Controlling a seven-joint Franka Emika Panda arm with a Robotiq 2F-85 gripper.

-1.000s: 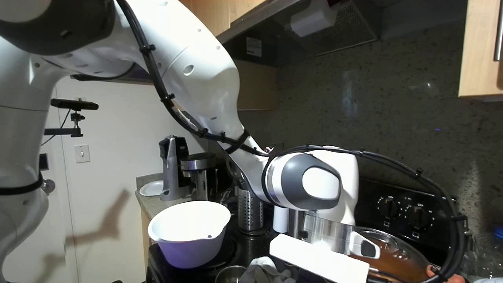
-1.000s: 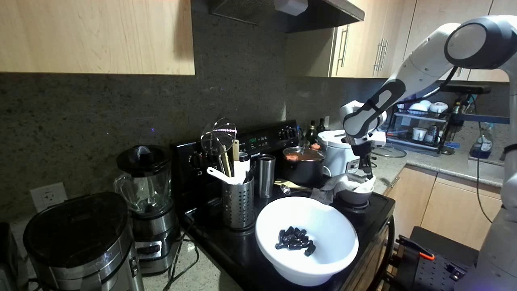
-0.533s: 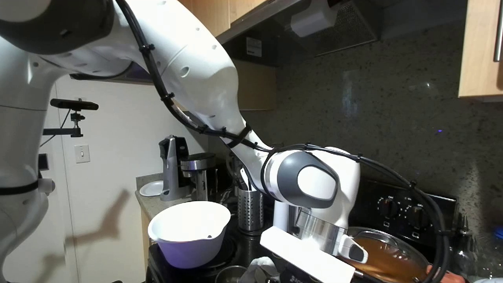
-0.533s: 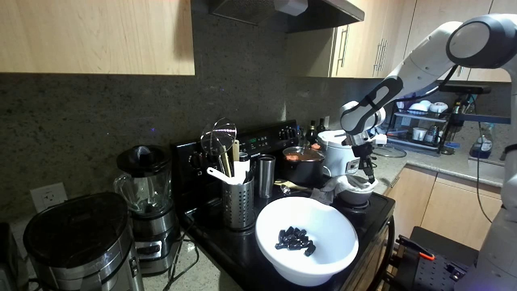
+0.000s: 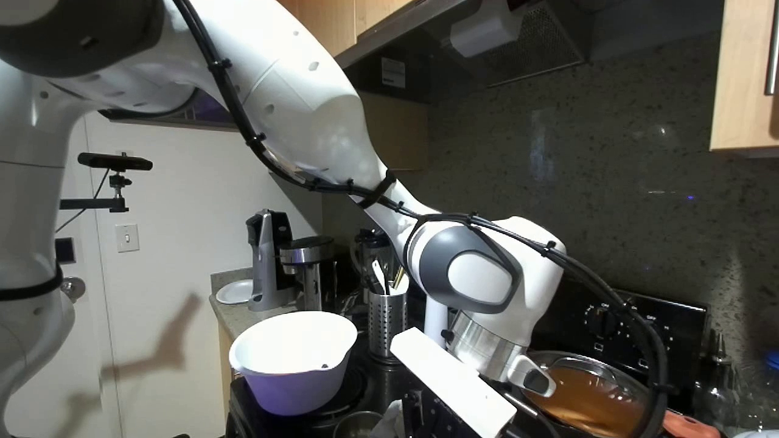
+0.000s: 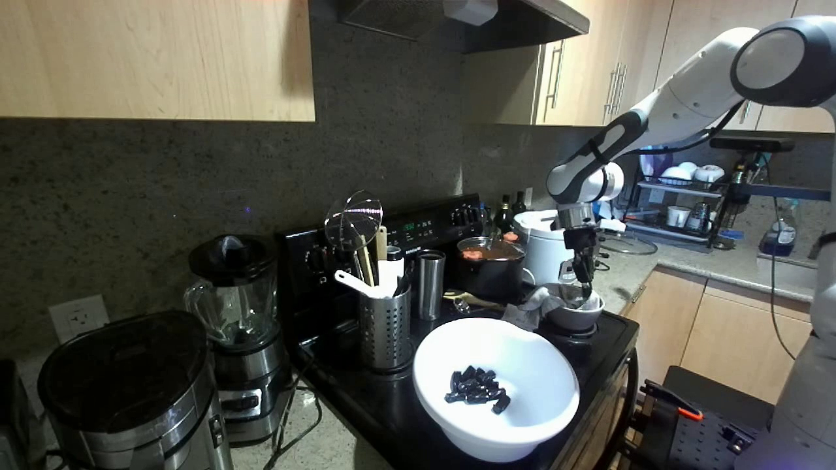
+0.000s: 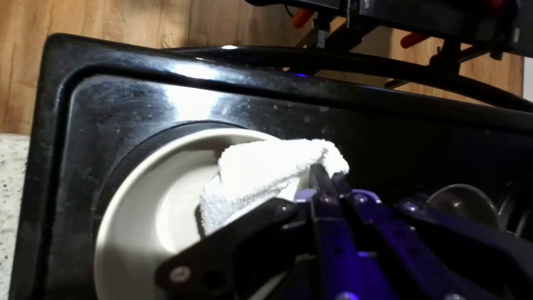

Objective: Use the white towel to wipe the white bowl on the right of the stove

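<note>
A: Step?
B: Wiping, I judge. Tool (image 7: 329, 176) narrow, pinching white towel (image 7: 264, 173), wrist-view centre, partly inside white bowl (image 7: 143, 227), lower left.
A: Next?
B: Probably press down, sweep left along bare interior.

1. Open: strip of bare stovetop (image 7: 395, 133) between towel (image 7: 270, 166) and oven handle (image 7: 333, 60); a hand could slide along it.
2. Open: hollow of the small bowl (image 7: 137, 241), uncovered toward the counter (image 7: 12, 208).
3. Obstacle: gripper (image 7: 331, 177) at that bowl, pinched on the towel.
4. Obstacle: round see-through item (image 7: 462, 202) near the gripper; I cannot tell what.
5. Obstacle: large bowl (image 6: 529, 378), near the small one.
6. Obstacle: pot (image 6: 486, 277) and tall white container (image 6: 543, 251), toward the wall (image 6: 405, 156).
7. Obstacle: utensil holder (image 6: 382, 333) and steel tumbler (image 6: 431, 287), wallward of the large bowl.
8. Overhead: arm (image 6: 692, 98) slanting down to the gripper; hood (image 6: 522, 29) over the stovetop.
</note>
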